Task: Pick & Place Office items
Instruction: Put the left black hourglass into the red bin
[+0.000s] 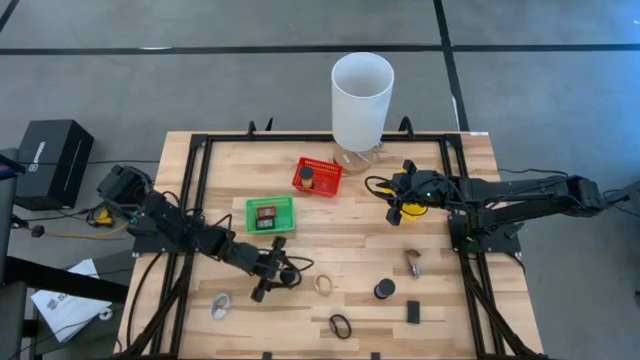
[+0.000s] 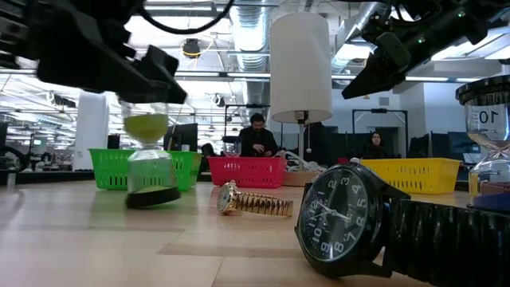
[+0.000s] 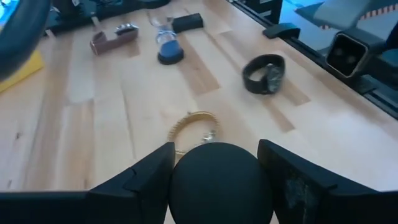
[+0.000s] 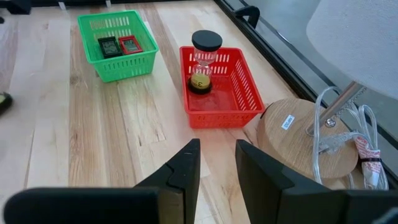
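My left gripper [image 1: 276,270] is at the table's near left and is shut on a small hourglass [image 2: 149,159] with greenish sand and black end caps. A gold watch [image 3: 194,127], a black watch [image 3: 264,73], a blue hourglass [image 3: 168,46], a brown-strapped watch [image 3: 114,37] and a black block [image 3: 186,23] lie on the wood beyond it. My right gripper [image 4: 217,163] is open and holds nothing; it hovers high at the far right [image 1: 400,195]. A red basket [image 4: 244,93] holds another hourglass [image 4: 203,61]. A green basket [image 4: 118,59] holds a black and a red piece. My left gripper pinches the hourglass by its black top cap [image 3: 221,180], one finger [image 3: 146,177] on each side of the round cap. The fingers come from above, slanting down. The hourglass hangs below them, slightly tilted. Whether its black base [image 2: 151,198] touches the wood cannot be told.
A lamp with a tall white shade [image 1: 362,100] and a round wooden base [image 4: 308,134] stands at the far edge, its cable coiled beside it. A yellow basket [image 2: 410,175] sits under my right gripper. A silvery item [image 1: 220,303] lies near left. People sit beyond the table.
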Action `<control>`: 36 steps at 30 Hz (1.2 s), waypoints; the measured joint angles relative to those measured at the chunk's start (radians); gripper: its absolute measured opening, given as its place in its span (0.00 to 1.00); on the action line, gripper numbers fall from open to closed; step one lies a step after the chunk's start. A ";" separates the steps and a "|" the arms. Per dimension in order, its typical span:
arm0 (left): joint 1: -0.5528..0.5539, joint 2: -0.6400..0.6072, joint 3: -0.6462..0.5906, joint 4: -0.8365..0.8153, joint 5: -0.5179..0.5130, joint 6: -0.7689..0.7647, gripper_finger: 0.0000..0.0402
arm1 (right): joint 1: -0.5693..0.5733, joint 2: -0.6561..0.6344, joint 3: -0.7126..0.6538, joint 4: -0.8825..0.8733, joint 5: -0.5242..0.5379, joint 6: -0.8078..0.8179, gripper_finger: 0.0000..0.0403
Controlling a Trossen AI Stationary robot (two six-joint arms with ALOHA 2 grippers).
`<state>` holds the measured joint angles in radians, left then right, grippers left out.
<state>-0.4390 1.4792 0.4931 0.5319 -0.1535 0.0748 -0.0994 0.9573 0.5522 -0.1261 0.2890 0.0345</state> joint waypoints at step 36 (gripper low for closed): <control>0.658 0.013 0.287 0.009 0.423 0.208 0.52 | 0.000 0.000 0.000 0.007 0.000 -0.071 0.23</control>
<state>0.2191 1.4922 0.7796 0.5406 0.2697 0.2832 -0.0998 0.9573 0.5522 -0.1188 0.2890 -0.0368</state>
